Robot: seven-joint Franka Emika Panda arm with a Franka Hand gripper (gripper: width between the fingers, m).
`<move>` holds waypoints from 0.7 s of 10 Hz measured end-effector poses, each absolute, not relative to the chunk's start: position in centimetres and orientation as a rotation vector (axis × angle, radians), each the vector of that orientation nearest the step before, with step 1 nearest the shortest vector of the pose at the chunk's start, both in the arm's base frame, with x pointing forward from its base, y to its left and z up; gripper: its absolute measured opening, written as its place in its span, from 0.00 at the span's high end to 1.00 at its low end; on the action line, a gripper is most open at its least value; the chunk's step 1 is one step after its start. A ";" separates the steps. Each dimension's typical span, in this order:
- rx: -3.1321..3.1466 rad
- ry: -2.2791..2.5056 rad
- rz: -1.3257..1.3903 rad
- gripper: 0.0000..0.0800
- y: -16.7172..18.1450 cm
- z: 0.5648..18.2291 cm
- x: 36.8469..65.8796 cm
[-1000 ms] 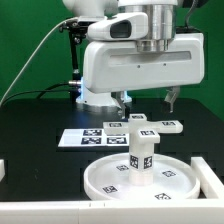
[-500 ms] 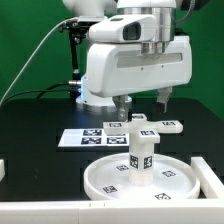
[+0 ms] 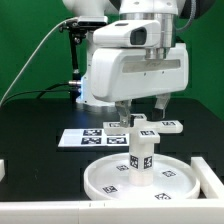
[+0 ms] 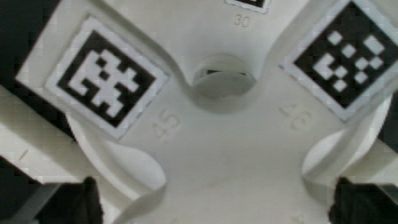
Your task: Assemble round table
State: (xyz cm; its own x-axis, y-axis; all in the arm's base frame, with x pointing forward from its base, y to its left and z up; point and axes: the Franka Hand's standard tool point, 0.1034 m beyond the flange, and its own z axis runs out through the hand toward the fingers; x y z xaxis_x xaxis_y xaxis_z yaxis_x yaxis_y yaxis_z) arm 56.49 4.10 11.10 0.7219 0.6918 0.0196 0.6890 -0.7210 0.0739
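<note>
Gripper wide open, empty, straddling cross base on top of leg; leg already upright in disc, likely ready for screwing base on.

Bright, even light from overhead fills the exterior view — the white arm housing shows soft sheen, and the black table swallows shadows. The wrist view is soft and blurred, its tags fuzzy-edged, with dark corners.
</note>
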 end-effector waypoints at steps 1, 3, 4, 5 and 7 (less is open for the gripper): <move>2.858 1.148 0.069 0.19 4.0 11.1 56.5; 2.861 1.141 0.069 0.19 4.4 11.0 56.4; 2.862 1.140 0.069 0.19 4.6 11.0 56.4; 2.865 1.131 0.070 0.19 4.7 11.1 56.4; 2.870 1.127 0.077 0.19 4.6 11.7 56.5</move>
State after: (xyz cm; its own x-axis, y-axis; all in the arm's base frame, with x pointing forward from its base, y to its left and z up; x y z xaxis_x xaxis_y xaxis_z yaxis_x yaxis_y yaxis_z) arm 56.46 4.57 11.68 0.7319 0.6810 0.0252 0.6781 -0.7315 0.0715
